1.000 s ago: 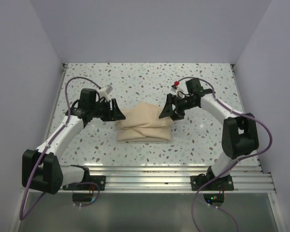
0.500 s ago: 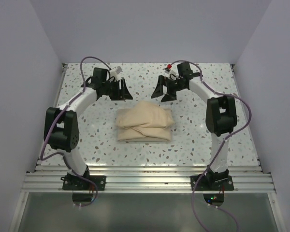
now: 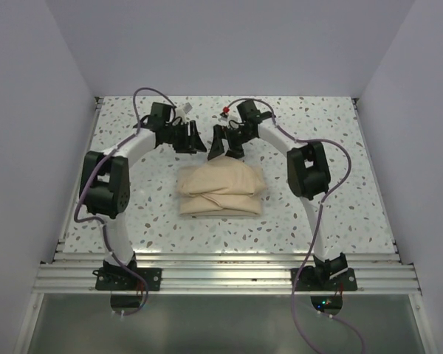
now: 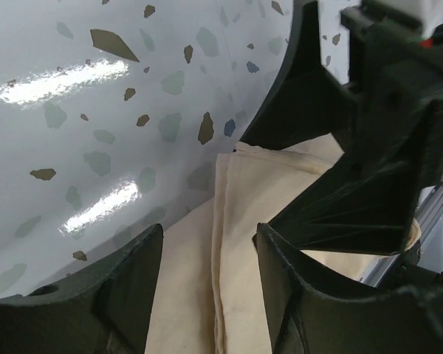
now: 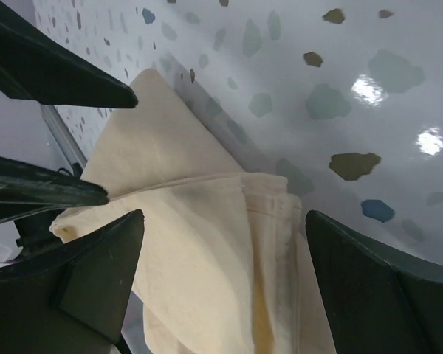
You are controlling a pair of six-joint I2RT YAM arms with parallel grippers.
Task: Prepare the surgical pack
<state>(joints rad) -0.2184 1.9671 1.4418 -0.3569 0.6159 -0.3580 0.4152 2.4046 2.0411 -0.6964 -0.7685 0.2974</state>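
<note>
surgical pack (image 3: 221,190) sits folded on the worktop (image 3: 325,184), just below the left fingers (image 4: 125,295) and right fingers (image 5: 376,280), both spread, gripping nothing

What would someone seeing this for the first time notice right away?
A folded tan surgical pack lies in the middle of the speckled table. Just beyond its far edge, the left gripper and right gripper hang close together, almost nose to nose. Both are open and hold nothing.
</note>
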